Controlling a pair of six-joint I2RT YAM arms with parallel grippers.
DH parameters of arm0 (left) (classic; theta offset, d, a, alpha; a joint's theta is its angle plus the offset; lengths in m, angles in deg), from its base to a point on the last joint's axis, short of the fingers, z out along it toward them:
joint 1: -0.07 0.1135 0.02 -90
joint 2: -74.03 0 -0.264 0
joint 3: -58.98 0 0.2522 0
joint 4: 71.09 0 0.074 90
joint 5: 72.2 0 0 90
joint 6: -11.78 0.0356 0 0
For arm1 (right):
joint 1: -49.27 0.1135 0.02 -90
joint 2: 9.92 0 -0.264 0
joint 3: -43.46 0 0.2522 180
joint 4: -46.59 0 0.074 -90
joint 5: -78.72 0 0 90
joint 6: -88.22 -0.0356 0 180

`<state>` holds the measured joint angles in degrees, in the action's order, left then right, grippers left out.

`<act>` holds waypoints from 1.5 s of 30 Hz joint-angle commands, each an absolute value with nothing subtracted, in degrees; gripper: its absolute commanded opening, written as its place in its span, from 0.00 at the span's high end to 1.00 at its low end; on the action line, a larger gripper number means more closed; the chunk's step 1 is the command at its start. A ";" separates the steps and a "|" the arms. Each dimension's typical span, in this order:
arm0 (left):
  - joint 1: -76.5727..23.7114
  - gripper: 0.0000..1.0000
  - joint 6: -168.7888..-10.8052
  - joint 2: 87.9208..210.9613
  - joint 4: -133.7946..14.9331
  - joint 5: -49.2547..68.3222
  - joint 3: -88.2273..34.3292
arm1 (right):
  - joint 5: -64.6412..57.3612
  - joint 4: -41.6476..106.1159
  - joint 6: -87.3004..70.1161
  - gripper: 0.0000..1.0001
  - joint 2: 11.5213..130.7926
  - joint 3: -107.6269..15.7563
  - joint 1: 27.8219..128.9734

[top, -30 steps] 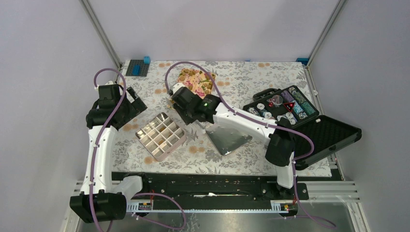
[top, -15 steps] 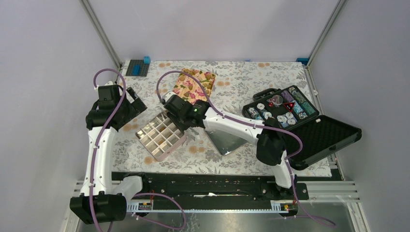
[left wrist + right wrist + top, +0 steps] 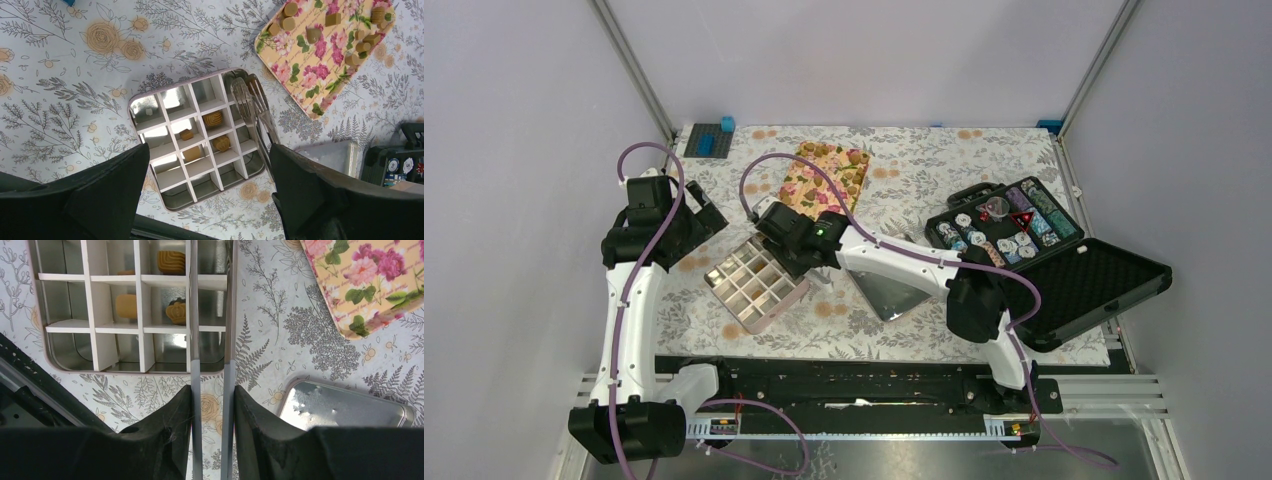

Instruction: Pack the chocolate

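- Four small golden-brown chocolate lumps [image 3: 213,119] sit in separate cells of the square metal tin [image 3: 132,106] with white dividers. The other cells look empty.
- Many more lie on the yellow rose-printed tray [image 3: 320,65] just beyond the tin, so I judge the packing barely begun.
- The right gripper [image 3: 212,390] is clamped on long steel tongs [image 3: 252,107] reaching over the tin's edge cells. I cannot tell whether the tips carry a piece.
- The left gripper [image 3: 209,150] hangs above the tin, spread wide and empty.
- The tin's silver lid [image 3: 892,290] and an opened black case [image 3: 1004,225] of striped chips rest on the floral tablecloth [image 3: 924,160].
- Plain grey walls enclose the table.
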<state>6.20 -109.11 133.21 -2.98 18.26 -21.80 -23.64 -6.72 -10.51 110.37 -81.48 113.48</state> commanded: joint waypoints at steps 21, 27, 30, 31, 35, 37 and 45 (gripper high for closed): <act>6.58 0.01 -108.45 132.02 -4.60 18.15 -21.84 | -25.82 -6.42 -9.76 0.64 109.51 -87.14 114.34; 6.66 0.01 -108.46 131.89 -4.61 18.19 -21.93 | -29.69 -3.33 -9.55 0.68 106.26 -85.43 114.31; 6.62 0.01 -108.32 131.78 -4.38 18.32 -22.02 | -32.13 -1.49 -9.76 0.69 104.29 -82.85 113.82; 6.59 0.01 -108.36 131.76 -4.37 18.32 -22.02 | -32.34 -0.77 -10.08 0.70 103.56 -81.82 113.35; 6.59 0.01 -108.36 131.65 -4.38 18.21 -21.84 | -32.58 2.36 -11.65 0.72 100.51 -76.86 111.25; 6.57 0.01 -108.36 131.60 -4.36 18.15 -21.76 | -32.41 3.07 -12.29 0.71 99.42 -75.08 110.03; 6.66 0.01 -108.36 131.60 -4.38 18.06 -21.84 | -29.83 2.67 -12.40 0.62 102.54 -74.33 105.61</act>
<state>6.29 -109.11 132.60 -2.98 18.24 -21.78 -29.83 0.34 -11.97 102.52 -73.76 107.01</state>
